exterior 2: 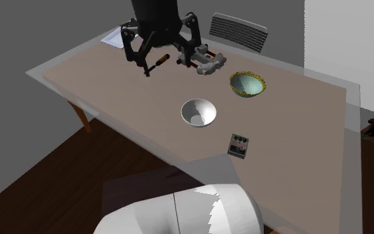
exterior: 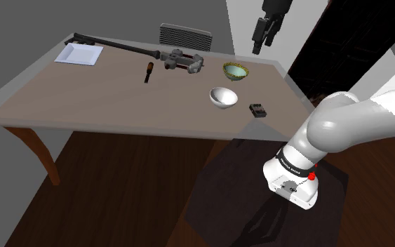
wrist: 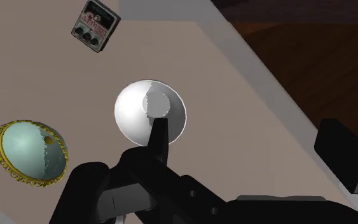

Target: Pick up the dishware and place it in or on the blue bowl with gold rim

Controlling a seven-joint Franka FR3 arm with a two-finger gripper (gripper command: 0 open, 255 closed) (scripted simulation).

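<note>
White bowl (exterior: 223,97) is the piece we are after. We find it standing upright and empty on the brown table (exterior: 83,91), toward the right end in the shoulder view and closer to the near edge than the far one. Just beyond it, a little farther and slightly right, sits the blue bowl with gold rim (exterior: 236,70), also upright; the two are near each other but apart. To the near right of the white bowl lies a small black pedal box (exterior: 258,109), apart from both bowls. Our arm (exterior: 343,119) bends in a big white elbow at the shoulder view's right. The gripper (exterior: 262,42) hangs high over the right end of the table, tilted and pointing down, well clear of everything on it. Its fingers (wrist: 159,130) stand spread wide and clasp nothing. Looking along them, we see the white bowl below, with one finger crossing in front of it without touching. Farther left on the table we see a screwdriver (exterior: 146,71), a grey tool (exterior: 183,62) with a long dark shaft, and a white square plate (exterior: 79,54) at the far left corner.
</note>
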